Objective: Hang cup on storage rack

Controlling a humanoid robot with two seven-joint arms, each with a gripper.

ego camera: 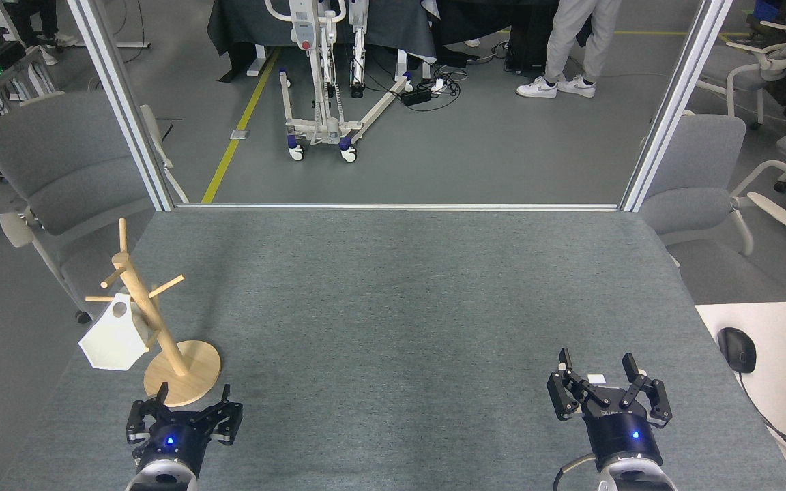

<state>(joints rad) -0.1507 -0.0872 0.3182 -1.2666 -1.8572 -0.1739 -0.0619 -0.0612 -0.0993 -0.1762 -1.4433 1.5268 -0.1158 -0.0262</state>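
Note:
The white faceted cup [114, 340] hangs by its pierced handle on a peg of the wooden storage rack [150, 318], which stands at the table's left edge on its round base. My left gripper [192, 393] is open and empty, low at the front, just right of and nearer than the rack's base, apart from the cup. At the front right my right gripper [597, 362] is open with nothing between its fingers.
The grey felt table [400, 307] stretches between the grippers. Grey chairs [59, 164] stand off both far corners. A white desk with a mouse [737, 349] and keyboard adjoins the right edge. A person's legs [574, 41] stand beyond the table.

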